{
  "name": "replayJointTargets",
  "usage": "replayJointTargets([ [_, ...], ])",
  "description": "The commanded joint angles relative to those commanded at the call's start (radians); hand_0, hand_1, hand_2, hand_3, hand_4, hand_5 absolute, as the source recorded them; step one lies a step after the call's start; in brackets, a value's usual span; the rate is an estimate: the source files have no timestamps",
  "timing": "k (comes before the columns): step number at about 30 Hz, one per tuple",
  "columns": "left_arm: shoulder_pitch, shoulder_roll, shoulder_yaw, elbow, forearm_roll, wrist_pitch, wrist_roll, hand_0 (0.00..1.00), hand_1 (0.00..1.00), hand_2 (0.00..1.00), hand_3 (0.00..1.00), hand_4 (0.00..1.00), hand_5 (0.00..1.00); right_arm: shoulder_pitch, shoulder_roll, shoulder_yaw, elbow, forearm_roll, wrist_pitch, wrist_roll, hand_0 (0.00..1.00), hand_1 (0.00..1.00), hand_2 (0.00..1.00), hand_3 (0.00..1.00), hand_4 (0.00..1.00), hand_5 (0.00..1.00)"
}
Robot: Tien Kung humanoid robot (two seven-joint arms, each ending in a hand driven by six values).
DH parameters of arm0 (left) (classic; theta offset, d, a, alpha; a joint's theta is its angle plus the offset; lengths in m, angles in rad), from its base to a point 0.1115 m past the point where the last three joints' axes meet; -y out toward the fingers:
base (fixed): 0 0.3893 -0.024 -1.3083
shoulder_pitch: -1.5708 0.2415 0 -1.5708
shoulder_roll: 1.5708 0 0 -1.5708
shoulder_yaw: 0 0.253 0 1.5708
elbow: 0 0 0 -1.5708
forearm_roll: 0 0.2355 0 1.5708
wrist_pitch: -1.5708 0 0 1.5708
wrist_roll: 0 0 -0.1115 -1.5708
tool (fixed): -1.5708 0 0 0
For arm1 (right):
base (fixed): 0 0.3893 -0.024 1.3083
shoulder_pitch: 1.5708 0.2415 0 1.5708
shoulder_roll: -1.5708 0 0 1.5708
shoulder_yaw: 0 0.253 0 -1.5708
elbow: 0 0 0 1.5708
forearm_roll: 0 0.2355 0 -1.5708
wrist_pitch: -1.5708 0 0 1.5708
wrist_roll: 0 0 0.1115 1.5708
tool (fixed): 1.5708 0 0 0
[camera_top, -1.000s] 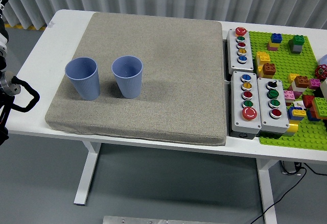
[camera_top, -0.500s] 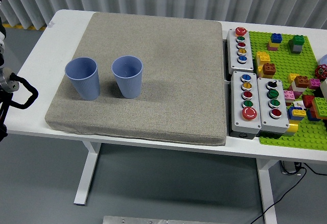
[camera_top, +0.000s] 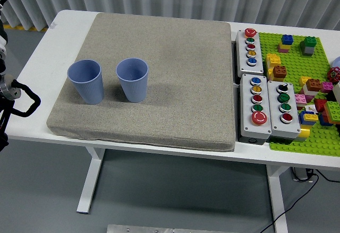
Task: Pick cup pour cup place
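Two blue cups are standing upright on a grey mat [camera_top: 159, 84] that is covering most of the white table [camera_top: 64, 36]. The left cup [camera_top: 85, 81] is sitting near the mat's left edge, and the right cup [camera_top: 132, 79] is standing just beside it, a small gap showing between them. Both are open at the top, and I cannot tell whether either is holding anything.

The robot's left arm [camera_top: 9, 92] is hanging at the picture's left edge, off the table's side and well apart from the cups. Only black tubing and a metal joint are showing there, so I cannot tell how that hand is set. The right arm is not showing anywhere.

To the right of the mat, three grey button boxes are lying on the table: a narrow one [camera_top: 250, 49] toward the far side, and two more [camera_top: 253, 108] [camera_top: 286, 109] side by side nearer the front edge, each carrying coloured buttons. Beyond them a green baseplate [camera_top: 313, 137] is lying flat, with coloured bricks [camera_top: 313, 103] scattered and stacked over it.
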Motion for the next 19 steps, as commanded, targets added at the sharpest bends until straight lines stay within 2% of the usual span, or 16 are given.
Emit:
replayJointTargets([
  [19,-0.006,0.003,-0.013,-0.009,0.005,0.003,0.001,0.85,0.817,0.896,0.966,0.804,0.998,0.012,0.0,0.021,0.0,-0.004,-0.005,0.004,0.696,0.696,0.627,0.614,0.176,0.31],
])
